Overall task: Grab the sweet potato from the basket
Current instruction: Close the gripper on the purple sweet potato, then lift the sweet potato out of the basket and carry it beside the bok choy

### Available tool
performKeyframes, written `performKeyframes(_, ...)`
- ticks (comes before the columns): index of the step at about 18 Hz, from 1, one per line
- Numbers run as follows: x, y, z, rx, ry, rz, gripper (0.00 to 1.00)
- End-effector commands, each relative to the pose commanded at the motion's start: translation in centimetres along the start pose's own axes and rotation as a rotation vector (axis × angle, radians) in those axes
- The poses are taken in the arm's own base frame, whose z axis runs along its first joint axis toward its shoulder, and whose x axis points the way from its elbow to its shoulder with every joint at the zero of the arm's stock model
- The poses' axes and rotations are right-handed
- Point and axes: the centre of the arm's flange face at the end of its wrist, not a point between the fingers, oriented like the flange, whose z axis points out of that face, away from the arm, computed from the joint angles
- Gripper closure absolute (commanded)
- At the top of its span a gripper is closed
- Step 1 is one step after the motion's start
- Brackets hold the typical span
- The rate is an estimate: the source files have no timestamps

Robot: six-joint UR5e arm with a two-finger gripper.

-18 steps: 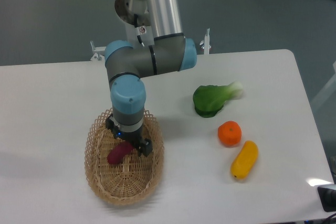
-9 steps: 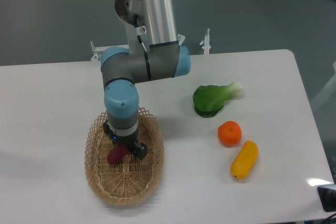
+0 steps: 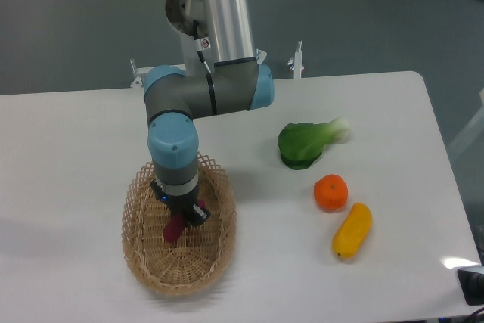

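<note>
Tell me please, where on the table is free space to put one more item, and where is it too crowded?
Bare table lies left of the basket, and a wide strip runs behind it, left of the green vegetable. It is crowded at the right, where the vegetable, the orange and the yellow fruit sit close together, and inside the basket, where the gripper is at the sweet potato.

From my remote view, the arm (image 3: 219, 13) has a polished silver tube, dark grey joint housings and light blue end caps. A thin cable and a small white label sit near the elbow joint. The gripper (image 3: 184, 213) looks black with a tiny blue light, though it is too small to make out detail.
</note>
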Motion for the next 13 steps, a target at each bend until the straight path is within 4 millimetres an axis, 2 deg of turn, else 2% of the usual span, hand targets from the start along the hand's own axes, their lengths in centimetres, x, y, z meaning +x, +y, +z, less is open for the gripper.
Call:
performKeyframes(2, -0.3, -0.1, -1.2, 0.014, -0.016, 0.001, 0.88)
performKeyframes(4, -1.0, -0.2, -3.4, 0.032, -0.040, 0.014, 0.88)
performKeyframes(9, -7.5, 1.3, -9.2, 0.062, -0.091, -0.043, 0.87)
performKeyframes(11, -10.2, 3.0, -10.9, 0.044, -0.078, -0.058, 0.87)
performKeyframes(13, -12.8, 5.0, -13.6, 0.044, -0.082, -0.065, 0.87)
